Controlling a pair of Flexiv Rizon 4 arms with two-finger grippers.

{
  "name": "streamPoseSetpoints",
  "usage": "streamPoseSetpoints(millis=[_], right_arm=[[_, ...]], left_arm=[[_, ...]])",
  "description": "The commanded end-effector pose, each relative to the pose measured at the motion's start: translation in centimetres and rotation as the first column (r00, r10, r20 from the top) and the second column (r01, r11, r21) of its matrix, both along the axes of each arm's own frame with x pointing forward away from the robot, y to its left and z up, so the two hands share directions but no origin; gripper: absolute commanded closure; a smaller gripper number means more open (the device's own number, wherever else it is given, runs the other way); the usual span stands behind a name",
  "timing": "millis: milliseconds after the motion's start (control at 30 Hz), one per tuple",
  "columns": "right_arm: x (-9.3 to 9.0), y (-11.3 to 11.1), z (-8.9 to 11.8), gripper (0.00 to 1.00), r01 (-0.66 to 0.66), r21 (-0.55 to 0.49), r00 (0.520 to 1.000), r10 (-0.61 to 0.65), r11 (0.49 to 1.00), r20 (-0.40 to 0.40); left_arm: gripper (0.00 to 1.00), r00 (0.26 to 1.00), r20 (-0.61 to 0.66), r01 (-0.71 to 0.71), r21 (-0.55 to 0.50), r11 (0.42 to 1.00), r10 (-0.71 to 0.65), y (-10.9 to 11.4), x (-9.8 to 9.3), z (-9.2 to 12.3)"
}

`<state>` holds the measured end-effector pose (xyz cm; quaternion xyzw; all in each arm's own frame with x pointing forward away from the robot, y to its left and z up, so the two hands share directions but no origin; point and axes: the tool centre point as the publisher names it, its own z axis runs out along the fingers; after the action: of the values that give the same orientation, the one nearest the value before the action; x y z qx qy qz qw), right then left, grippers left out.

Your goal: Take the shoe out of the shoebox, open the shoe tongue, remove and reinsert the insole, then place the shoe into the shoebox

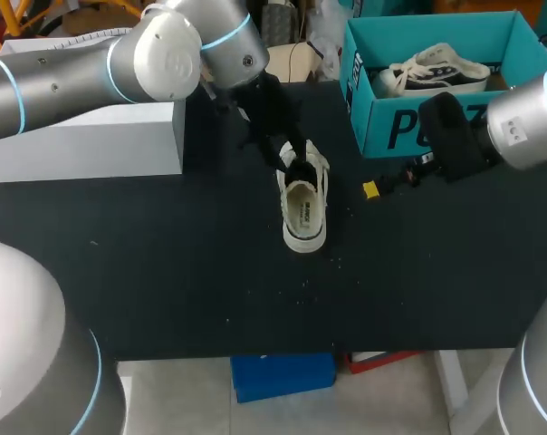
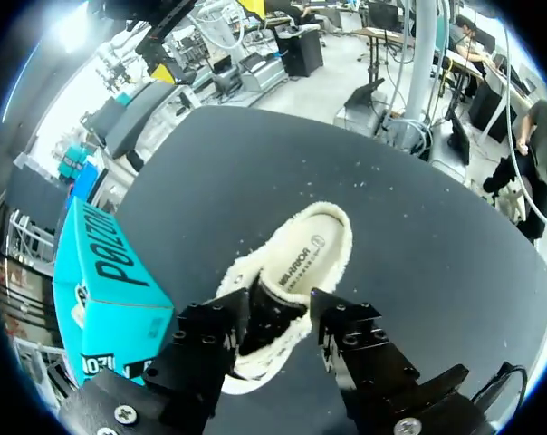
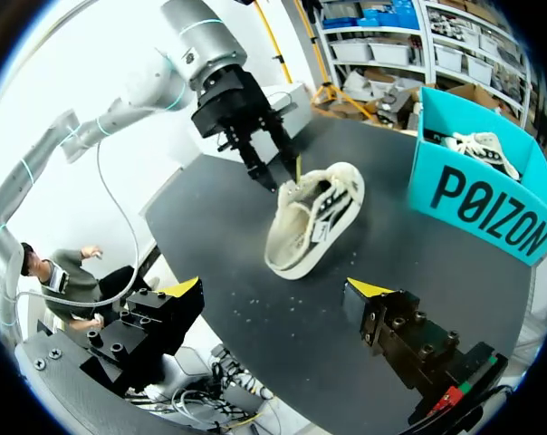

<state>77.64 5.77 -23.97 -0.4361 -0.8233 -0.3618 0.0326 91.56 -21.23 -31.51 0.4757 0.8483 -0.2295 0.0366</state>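
Shoe (image 1: 304, 207), toe under left claw (image 1: 296, 164)

My left arm (image 1: 74, 63) comes in over the far left corner of the tabletop (image 1: 165, 263) and runs along the far edge to the middle, where its wrist bends down and the left gripper (image 1: 293, 161) points steeply at the surface. My right arm (image 1: 527, 127) enters over the right edge and slants down, held well above the table. The right gripper (image 3: 273, 299) faces the tabletop's middle, well apart from the other, its yellow fingertips (image 3: 181, 287) spread wide with nothing between them.
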Motion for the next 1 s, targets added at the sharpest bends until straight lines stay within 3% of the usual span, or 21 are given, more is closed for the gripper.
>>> streamPoseSetpoints(millis=[33, 333, 567, 633, 767, 833, 867, 1000], right_arm=[[0.1, 0.2, 0.0, 0.0, 0.001, -0.004, 1.0, -0.001, 1.0, -0.002], [0.1, 0.2, 0.0, 0.0, 0.001, -0.004, 1.0, -0.001, 1.0, -0.002], [0.1, 0.2, 0.0, 0.0, 0.001, -0.004, 1.0, -0.001, 1.0, -0.002], [0.1, 0.2, 0.0, 0.0, 0.001, -0.004, 1.0, -0.001, 1.0, -0.002], [0.1, 0.2, 0.0, 0.0, 0.001, -0.004, 1.0, -0.001, 1.0, -0.002], [0.1, 0.2, 0.0, 0.0, 0.001, -0.004, 1.0, -0.001, 1.0, -0.002], [0.1, 0.2, 0.0, 0.0, 0.001, -0.004, 1.0, -0.001, 1.0, -0.002], [0.1, 0.2, 0.0, 0.0, 0.001, -0.004, 1.0, -0.001, 1.0, -0.002]], left_arm=[[0.0, 0.992, 0.056, 0.105, 0.087, 0.991, -0.11, 1.2, -1.0, 1.6], [0.0, 0.93, 0.199, 0.267, 0.216, 0.939, -0.31, 2.1, -0.8, 0.1], [0.0, 0.914, 0.229, 0.29, 0.206, 0.935, -0.334, 2.4, -0.2, -1.8], [0.08, 0.912, 0.227, 0.295, 0.211, 0.932, -0.341, 2.6, -0.1, -2.3], [0.15, 0.903, 0.228, 0.314, 0.226, 0.922, -0.364, 3.0, -0.1, -3.2], [0.43, 0.903, 0.228, 0.316, 0.218, 0.923, -0.363, 3.1, -0.1, -3.6], [0.48, 0.901, 0.229, 0.32, 0.228, 0.92, -0.37, 3.1, -0.1, -3.7], [0.54, 0.887, 0.22, 0.349, 0.256, 0.901, -0.406, 3.1, 0.1, -4.8]])
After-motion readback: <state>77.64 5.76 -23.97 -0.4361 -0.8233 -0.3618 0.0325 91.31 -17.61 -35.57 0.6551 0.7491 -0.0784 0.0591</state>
